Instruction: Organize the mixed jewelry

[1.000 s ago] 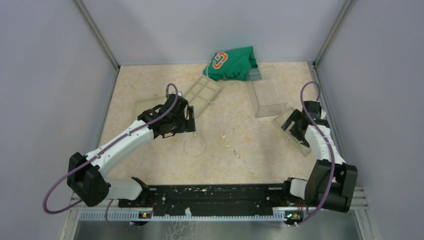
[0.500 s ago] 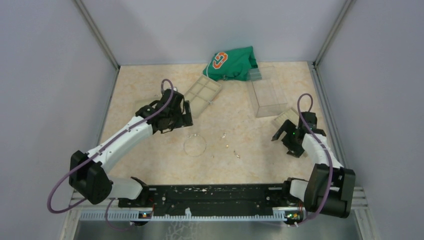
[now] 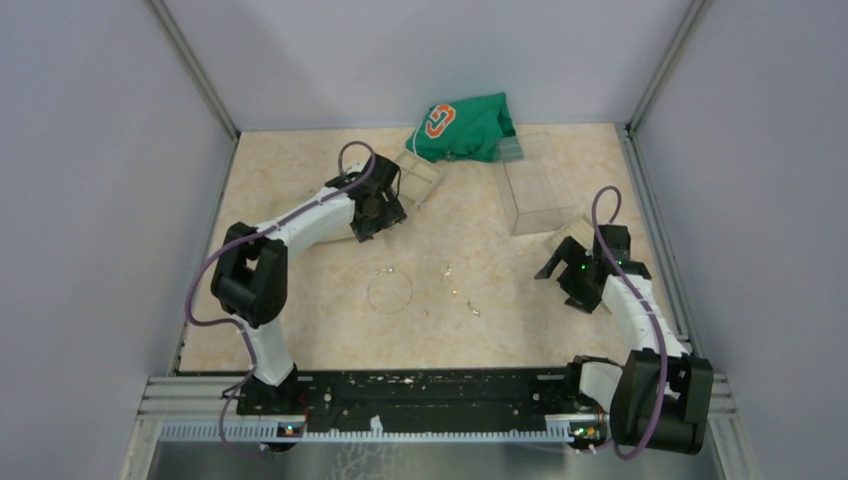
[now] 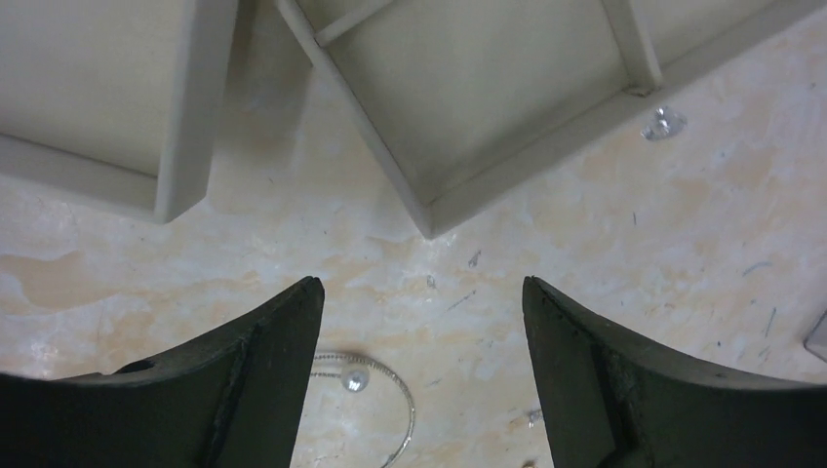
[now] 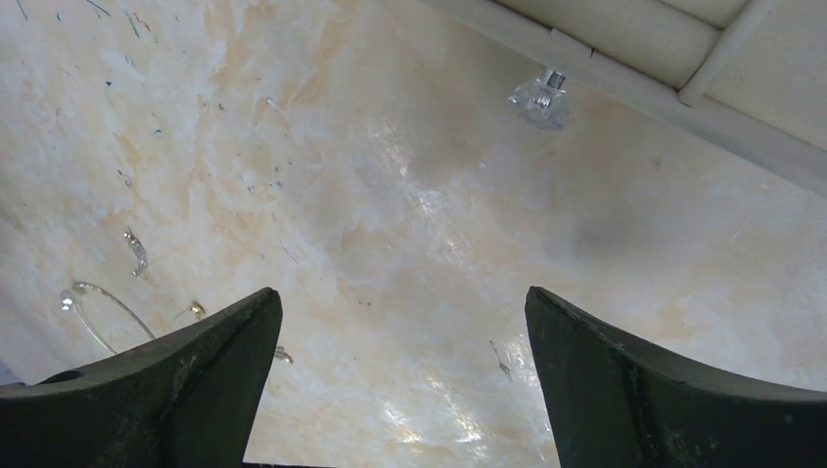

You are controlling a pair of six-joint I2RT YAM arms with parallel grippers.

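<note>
Both grippers stood open and held nothing. The left gripper (image 4: 419, 292) hovered above a corner of the clear compartment tray (image 4: 429, 207), and the thin wire hoop (image 4: 409, 411) lay on the table (image 3: 300, 330) near its fingertips. The right gripper (image 5: 400, 297) hung over the table's right side. Small silvery pieces (image 3: 473, 310) lay loose between the arms, and a clear stud (image 5: 539, 97) lay just beside a box wall (image 5: 624, 83).
</note>
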